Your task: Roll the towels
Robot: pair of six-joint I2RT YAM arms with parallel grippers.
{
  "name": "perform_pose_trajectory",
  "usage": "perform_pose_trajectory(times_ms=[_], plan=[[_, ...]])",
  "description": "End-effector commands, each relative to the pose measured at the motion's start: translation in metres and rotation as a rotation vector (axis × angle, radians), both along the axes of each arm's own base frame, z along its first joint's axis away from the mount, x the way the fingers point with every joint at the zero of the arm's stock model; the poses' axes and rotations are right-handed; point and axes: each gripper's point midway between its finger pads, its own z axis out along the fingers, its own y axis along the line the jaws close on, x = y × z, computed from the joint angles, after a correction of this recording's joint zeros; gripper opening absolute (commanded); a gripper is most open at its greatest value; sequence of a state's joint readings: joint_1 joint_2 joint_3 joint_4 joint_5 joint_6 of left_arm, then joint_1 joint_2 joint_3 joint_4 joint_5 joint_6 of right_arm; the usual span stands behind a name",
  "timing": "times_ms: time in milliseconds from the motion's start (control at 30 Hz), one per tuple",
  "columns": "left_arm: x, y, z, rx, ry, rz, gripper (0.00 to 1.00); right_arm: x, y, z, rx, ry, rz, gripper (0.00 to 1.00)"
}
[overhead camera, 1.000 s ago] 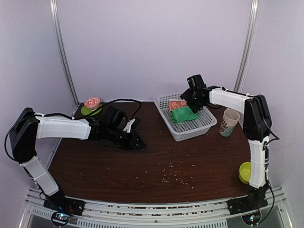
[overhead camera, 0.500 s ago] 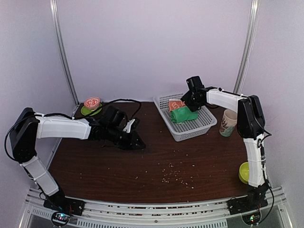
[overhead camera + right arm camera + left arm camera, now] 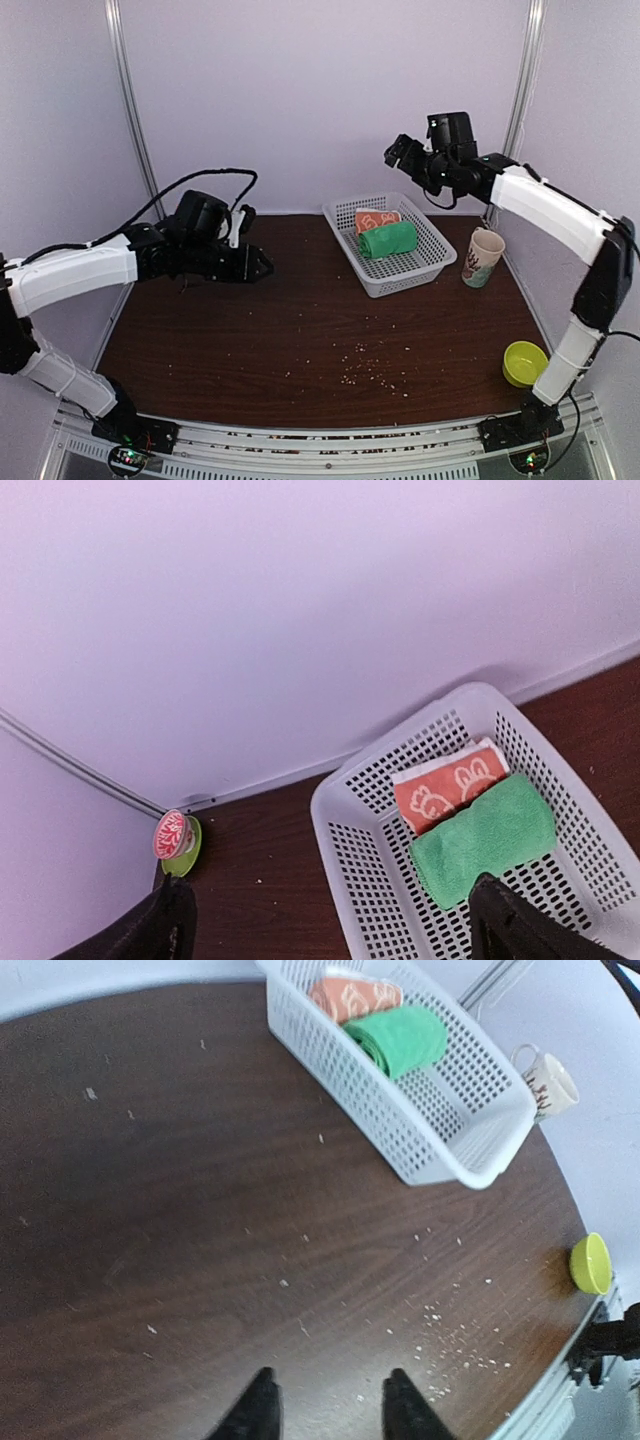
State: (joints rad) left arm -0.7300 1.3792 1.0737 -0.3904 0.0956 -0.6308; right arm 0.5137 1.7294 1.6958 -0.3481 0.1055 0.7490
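The green towel point(image 3: 388, 238) and the orange printed towel point(image 3: 374, 220) lie rolled side by side in a white basket point(image 3: 420, 270) at the back right of the table. Both show in the left wrist view, green point(image 3: 398, 1042) and orange point(image 3: 352, 996), and in the right wrist view, green point(image 3: 482, 848) and orange point(image 3: 444, 790). My right gripper point(image 3: 400, 153) is open and empty, raised well above the basket. My left gripper point(image 3: 262, 264) is open and empty above the table's left middle; its fingers point(image 3: 258, 1412) hang over bare wood.
A printed mug point(image 3: 484, 256) stands right of the basket. A yellow-green bowl point(image 3: 524, 362) sits at the right front. A red-and-white cup on a green saucer point(image 3: 176, 840) is at the back left. Crumbs point(image 3: 372, 372) are scattered near the front centre.
My right gripper has risen out of the basket and moved up and back. My left arm has risen higher above the table and drawn back to the left.
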Motion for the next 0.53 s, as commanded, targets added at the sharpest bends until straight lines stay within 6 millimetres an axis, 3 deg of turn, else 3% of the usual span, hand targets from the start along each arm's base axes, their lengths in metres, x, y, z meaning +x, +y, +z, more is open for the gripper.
perform_pose_trajectory(times_ms=[0,33,67,167,233,333,500], plan=[[0.02,0.064,0.035,0.033,-0.173,0.252,0.64,-0.071,-0.028,0.031,-0.253,-0.151,-0.046,0.96],[0.021,0.078,0.037,0.024,-0.193,0.318,0.76,-0.09,-0.035,0.029,-0.294,-0.165,-0.062,0.96],[0.021,0.093,0.036,0.015,-0.206,0.372,0.84,-0.106,-0.042,0.014,-0.337,-0.156,-0.072,0.98],[0.02,0.116,0.04,-0.012,-0.222,0.441,0.97,-0.143,-0.072,-0.012,-0.295,-0.134,-0.126,1.0],[0.022,0.128,0.036,0.041,-0.201,0.48,0.98,-0.161,-0.097,-0.028,-0.242,-0.124,-0.177,1.0],[0.022,0.131,0.026,0.115,-0.162,0.47,0.98,-0.182,-0.115,-0.036,-0.233,-0.158,-0.164,1.0],[0.018,0.132,0.018,0.094,-0.185,0.457,0.98,-0.2,-0.141,-0.033,-0.25,-0.199,-0.225,1.0]])
